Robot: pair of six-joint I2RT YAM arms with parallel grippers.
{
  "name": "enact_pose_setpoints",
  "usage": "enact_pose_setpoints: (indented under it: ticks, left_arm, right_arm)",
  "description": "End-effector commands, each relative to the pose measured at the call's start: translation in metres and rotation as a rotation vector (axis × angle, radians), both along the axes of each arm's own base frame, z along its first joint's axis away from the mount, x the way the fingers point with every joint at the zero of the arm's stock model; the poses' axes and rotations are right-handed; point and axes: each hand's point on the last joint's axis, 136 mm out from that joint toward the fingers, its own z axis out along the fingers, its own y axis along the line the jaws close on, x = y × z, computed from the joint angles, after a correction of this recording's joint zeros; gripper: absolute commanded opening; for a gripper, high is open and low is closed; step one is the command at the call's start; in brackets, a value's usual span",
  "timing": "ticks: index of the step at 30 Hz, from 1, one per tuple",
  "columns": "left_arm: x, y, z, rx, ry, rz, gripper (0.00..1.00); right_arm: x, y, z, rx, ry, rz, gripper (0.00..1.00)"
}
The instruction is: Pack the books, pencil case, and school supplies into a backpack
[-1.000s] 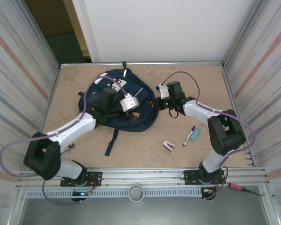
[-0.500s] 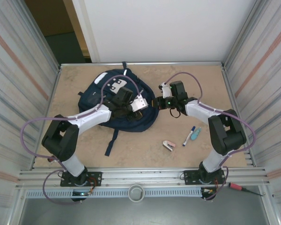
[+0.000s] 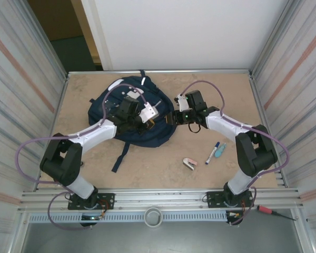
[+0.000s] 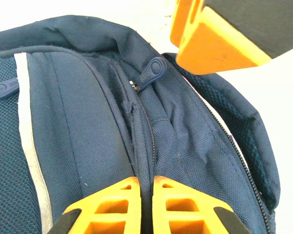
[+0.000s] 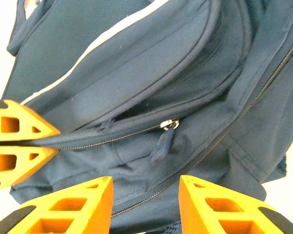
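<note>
The left gripper [image 4: 145, 184] has its jaws clenched on a seam fold of the backpack [image 3: 163, 134], while the right gripper [image 5: 144, 181] keeps its jaws released near a zipper pull [image 5: 162, 142]

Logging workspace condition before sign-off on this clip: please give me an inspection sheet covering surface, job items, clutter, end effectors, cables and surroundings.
Surface: beige tabletop, bare between the items.
Job's things: backpack lies at back left. The blue-and-white marker, teal item and pink-and-white item lie loose to its right, outside the bag.
Clutter: red-handled screwdriver on the front rail, off the tabletop.
Grippers: left end effector pinched shut on backpack fabric beside a zipper. Right end effector open, facing a zipper pull, gripping nothing.
Cables: a purple cable loops along each arm; no snag seen.
Surroundings: corrugated side walls, white panel behind.
</note>
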Motion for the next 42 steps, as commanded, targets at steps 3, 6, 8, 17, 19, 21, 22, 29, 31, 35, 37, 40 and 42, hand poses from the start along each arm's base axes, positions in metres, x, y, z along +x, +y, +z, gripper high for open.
enact_pose_setpoints:
  ticks: [3, 6, 8, 17, 19, 21, 22, 29, 31, 35, 37, 40, 42]
  left_arm:
    - [-0.006, -0.015, 0.036, -0.135, -0.055, -0.059, 0.00]
    - [-0.006, -0.015, 0.035, -0.134, -0.052, -0.058, 0.00]
    - [-0.006, -0.016, 0.034, -0.136, -0.049, -0.059, 0.00]
    - [-0.006, -0.017, 0.034, -0.137, -0.048, -0.060, 0.00]
    - [-0.005, -0.017, 0.034, -0.138, -0.050, -0.061, 0.00]
    - [-0.005, -0.017, 0.034, -0.138, -0.049, -0.061, 0.00]
    - [-0.005, -0.017, 0.034, -0.137, -0.049, -0.060, 0.00]
    - [-0.006, -0.016, 0.034, -0.133, -0.049, -0.061, 0.00]
    - [-0.006, -0.016, 0.034, -0.133, -0.051, -0.061, 0.00]
    - [-0.006, -0.016, 0.032, -0.131, -0.048, -0.063, 0.00]
    - [-0.005, -0.016, 0.032, -0.128, -0.051, -0.063, 0.00]
    - [-0.006, -0.015, 0.033, -0.124, -0.056, -0.061, 0.00]
    - [-0.006, -0.012, 0.033, -0.118, -0.061, -0.056, 0.00]
  right_arm:
    - [0.003, -0.004, 0.017, -0.021, 0.026, -0.072, 0.39]
    - [0.006, -0.001, 0.015, -0.013, 0.059, -0.078, 0.39]
    - [0.007, 0.001, 0.015, -0.009, 0.072, -0.084, 0.39]
    - [0.012, 0.006, 0.012, -0.029, 0.096, -0.087, 0.38]
    - [0.013, 0.006, 0.009, -0.039, 0.100, -0.092, 0.38]
    - [0.014, 0.006, 0.005, -0.044, 0.109, -0.092, 0.38]
    - [0.014, 0.007, 0.004, -0.046, 0.113, -0.092, 0.38]
    - [0.017, 0.014, -0.005, -0.051, 0.132, -0.081, 0.35]
    - [0.020, 0.017, -0.008, -0.050, 0.137, -0.079, 0.35]
    - [0.026, 0.021, -0.019, -0.056, 0.155, -0.076, 0.29]
    - [0.029, 0.022, -0.024, -0.070, 0.161, -0.081, 0.26]
    - [0.031, 0.017, -0.030, -0.090, 0.165, -0.092, 0.12]
    - [0.034, 0.008, -0.029, -0.112, 0.146, -0.108, 0.01]
